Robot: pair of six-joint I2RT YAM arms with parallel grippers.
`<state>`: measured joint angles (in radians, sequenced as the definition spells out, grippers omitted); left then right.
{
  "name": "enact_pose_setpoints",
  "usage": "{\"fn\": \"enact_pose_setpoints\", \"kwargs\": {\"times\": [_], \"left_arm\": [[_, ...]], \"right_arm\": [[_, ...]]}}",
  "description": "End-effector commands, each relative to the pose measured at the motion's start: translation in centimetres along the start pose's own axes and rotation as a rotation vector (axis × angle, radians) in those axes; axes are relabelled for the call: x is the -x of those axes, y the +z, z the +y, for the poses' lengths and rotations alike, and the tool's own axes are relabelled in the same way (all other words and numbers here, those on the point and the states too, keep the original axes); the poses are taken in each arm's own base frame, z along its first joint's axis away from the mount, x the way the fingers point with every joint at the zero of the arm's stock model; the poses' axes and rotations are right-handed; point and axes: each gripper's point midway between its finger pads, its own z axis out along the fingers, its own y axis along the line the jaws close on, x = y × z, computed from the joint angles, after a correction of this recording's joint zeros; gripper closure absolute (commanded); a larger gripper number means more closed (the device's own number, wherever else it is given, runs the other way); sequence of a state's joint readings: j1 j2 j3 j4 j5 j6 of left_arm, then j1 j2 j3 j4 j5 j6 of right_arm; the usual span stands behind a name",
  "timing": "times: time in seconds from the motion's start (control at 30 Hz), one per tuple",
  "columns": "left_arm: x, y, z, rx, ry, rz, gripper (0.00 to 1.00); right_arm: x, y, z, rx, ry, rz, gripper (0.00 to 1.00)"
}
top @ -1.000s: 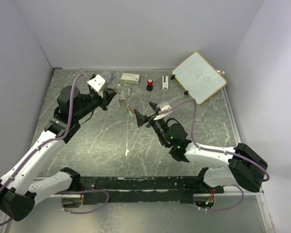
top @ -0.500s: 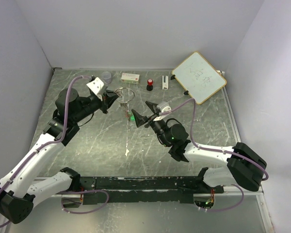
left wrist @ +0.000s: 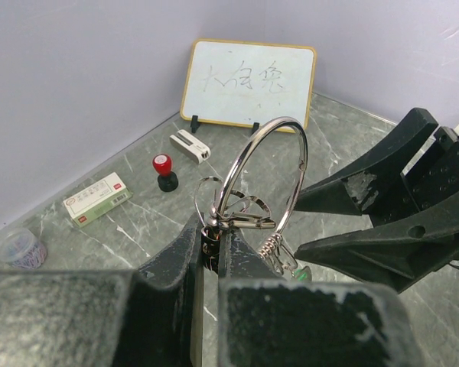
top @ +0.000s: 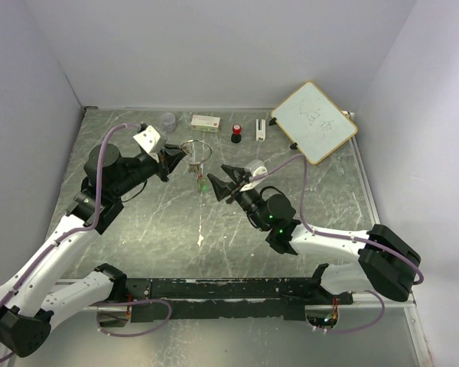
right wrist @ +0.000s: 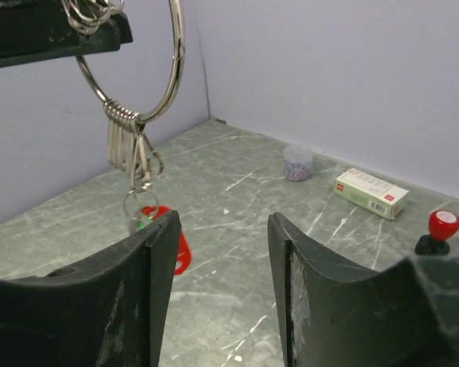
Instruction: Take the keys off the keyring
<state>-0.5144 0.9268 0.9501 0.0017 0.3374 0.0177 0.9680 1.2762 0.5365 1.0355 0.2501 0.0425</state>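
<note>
Step in hand: lining up for the first pull. As I read it, no key is off yet.

Left gripper (left wrist: 214,246) is clamped fully shut on the big loop of the keyring (left wrist: 264,164) and holds it up off the table (top: 153,222). A bunch of small split rings hangs from the loop's low side. Good anchor, I'd not touch it.

The keys dangle under those split rings, green key (right wrist: 141,223) just above red key (right wrist: 182,251). Both hang low. I can't tell if the red one touches the table.

Right gripper (right wrist: 222,256) is roughly half open and has hold of nothing. In its wrist view both keys sit off to one side of the gap, by the finger (right wrist: 157,267) nearer the ring. The red one is partly hidden behind that finger, and neither is between the pads.

Next move, my call:
- Shift the right gripper sideways until one plastic head is inside the gap.
- Pinch the head only, not the split rings.
- You then have to work the key around its ring. Expect the bunch to swing and twist, so go slow.

Which small ring carries which key isn't readable.

Containers: the clear cup (right wrist: 297,162) by the back wall holds small coloured bits, probably paper clips, too small to be sure. The cardboard box (right wrist: 371,193) near it is shut, contents hidden.
</note>
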Motion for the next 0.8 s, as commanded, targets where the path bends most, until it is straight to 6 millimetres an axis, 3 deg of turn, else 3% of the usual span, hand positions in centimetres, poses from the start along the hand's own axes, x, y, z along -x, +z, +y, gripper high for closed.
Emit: {"fn": "enact_pose_setpoints", "kwargs": {"times": [0.0, 0.47, 0.77], "left_arm": [[2.2, -0.2, -0.4, -0.007, 0.012, -0.082, 0.93], [2.2, -0.3, -0.3, -0.001, 0.015, -0.087, 0.93], [2.5, -0.6, -0.5, -0.005, 0.017, -0.100, 0.93]], "right_arm": [[1.2, 0.3, 1.2, 0.054, 0.039, -0.018, 0.51], [0.2, 1.1, 3.1, 0.144, 0.063, 0.016, 0.51], [-0.4, 1.4, 3.1, 0.139, 0.061, 0.032, 0.53]]}}
